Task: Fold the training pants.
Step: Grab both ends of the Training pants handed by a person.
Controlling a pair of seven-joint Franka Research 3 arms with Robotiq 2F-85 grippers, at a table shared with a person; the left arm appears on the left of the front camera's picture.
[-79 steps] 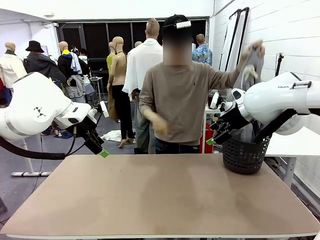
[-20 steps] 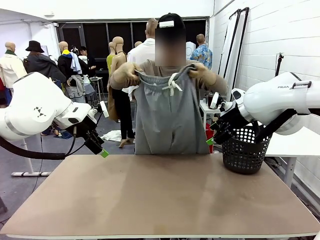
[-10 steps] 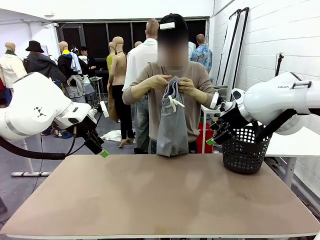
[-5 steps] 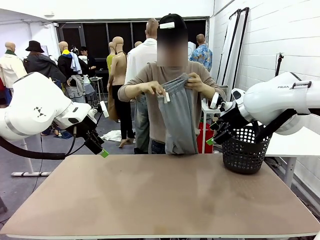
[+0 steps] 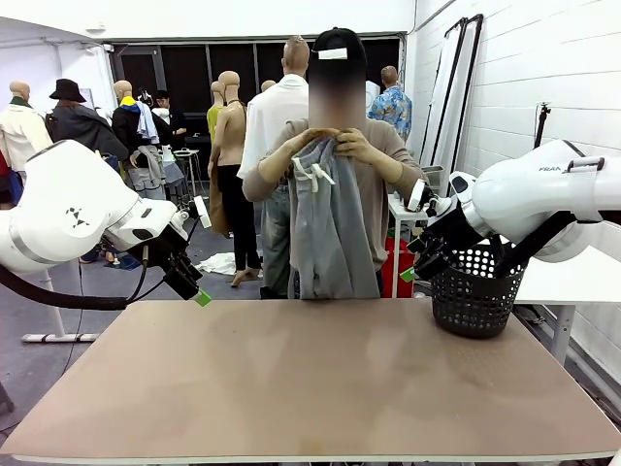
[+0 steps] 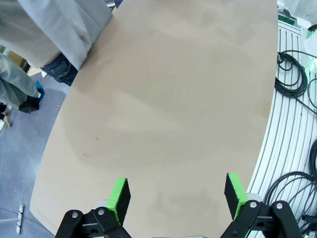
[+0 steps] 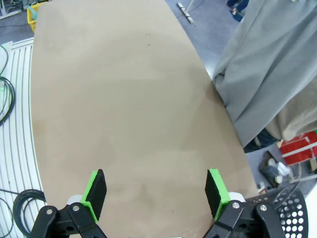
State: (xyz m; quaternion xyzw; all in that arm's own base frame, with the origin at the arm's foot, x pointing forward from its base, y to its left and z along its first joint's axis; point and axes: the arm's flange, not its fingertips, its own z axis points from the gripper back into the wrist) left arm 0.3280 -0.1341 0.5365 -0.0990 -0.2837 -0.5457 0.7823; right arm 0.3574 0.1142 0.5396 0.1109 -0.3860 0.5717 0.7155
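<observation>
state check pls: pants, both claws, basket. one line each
light grey jersey training pants: held up by the waistband in the person's hands, hanging bunched at the table's far edge, not yet laid flat
black, green-padded left claw: open, empty, above the tabletop
black, green-padded right claw: open, empty, above the tabletop
black perforated basket: upright on the table's far right corner

The training pants hang behind the table's far edge, left of the basket.
</observation>
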